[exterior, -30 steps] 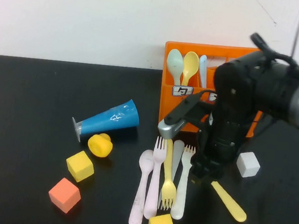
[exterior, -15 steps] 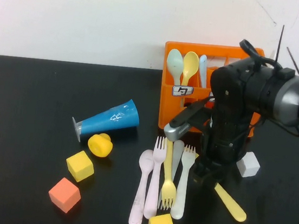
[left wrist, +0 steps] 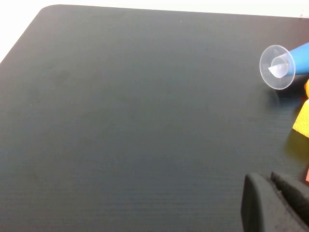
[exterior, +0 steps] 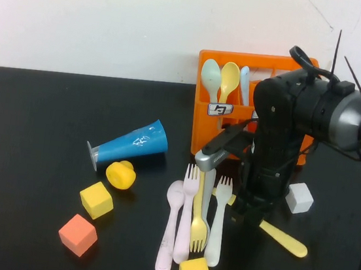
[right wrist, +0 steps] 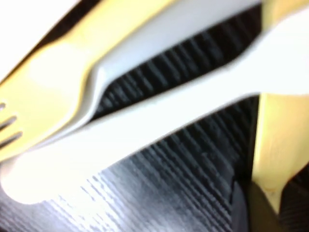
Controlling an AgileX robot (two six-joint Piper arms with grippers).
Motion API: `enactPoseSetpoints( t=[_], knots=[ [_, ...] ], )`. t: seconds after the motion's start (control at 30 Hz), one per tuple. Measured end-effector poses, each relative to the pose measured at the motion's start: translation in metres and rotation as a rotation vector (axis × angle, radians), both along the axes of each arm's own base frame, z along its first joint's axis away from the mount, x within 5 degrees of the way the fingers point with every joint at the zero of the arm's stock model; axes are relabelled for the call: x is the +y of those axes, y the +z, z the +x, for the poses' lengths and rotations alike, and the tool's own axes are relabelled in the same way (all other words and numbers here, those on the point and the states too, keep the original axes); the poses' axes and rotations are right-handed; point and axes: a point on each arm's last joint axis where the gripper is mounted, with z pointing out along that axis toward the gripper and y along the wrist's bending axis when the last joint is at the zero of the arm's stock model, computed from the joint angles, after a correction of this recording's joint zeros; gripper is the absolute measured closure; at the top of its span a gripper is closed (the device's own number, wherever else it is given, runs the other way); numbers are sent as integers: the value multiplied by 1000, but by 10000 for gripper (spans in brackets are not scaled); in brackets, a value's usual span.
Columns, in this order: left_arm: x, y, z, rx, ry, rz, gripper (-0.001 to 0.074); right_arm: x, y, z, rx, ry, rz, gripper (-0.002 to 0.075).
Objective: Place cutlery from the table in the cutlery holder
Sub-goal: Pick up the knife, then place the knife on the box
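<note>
Lying now at a flatter angle than half a second ago: yellow cutlery piece [exterior: 283, 238], lower right of centre in the high view, far end swung toward the frame's right edge, near end drawn in under the arm beside the white fork [exterior: 217, 232]. Also shifted slightly: yellow fork [exterior: 200, 220], lying alongside the pink fork [exterior: 187, 215]. Unchanged: pink spoon [exterior: 170, 229] at the left of the cluster. All five loose on the desk [exterior: 29, 130], below the cutlery holder [exterior: 201, 128], which stands at upper centre against the wall with spoons [exterior: 230, 78] upright in its left compartment.

Right gripper [exterior: 250, 213] down at desk level, directly over the middle of the yellow piece. Jaws: narrow and closing; cannot tell whether closed on anything yet. Right wrist view filled with blurred yellow and white handles at very close range.

Left gripper [left wrist: 275, 203] absent from the high view; seen only in the left wrist view, over bare desk, well apart from the cutlery. Jaws: closed.

Judged a nudge or a partial catch rather than a lift: piece rotated, not raised. Nothing added to the holder in this interval. Risk noted of pushing the piece further or disturbing the adjacent forks. White cube [exterior: 298, 197] just beside the arm, untouched.
</note>
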Motion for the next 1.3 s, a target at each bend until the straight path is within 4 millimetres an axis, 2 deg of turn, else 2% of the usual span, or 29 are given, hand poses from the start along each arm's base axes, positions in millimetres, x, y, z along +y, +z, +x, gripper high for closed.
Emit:
enactPoseSetpoints(
  t=[0.23,0.5,0.7,0.9,1.3],
  knots=[
    [0,0,0,0,-1,2,736,-1,-1,-6,27,-22,13,622],
    [0,0,0,0,-1,2,736,-19,5,-36,-57,-123,88,622],
    [0,0,0,0,-1,2,736,-32,18,-56,-161,-194,162,622],
    [0,0,0,0,-1,2,736,-45,16,-76,-257,-255,252,622],
    [0,0,0,0,-1,2,736,-66,33,-105,-587,-403,581,622]
  ],
)
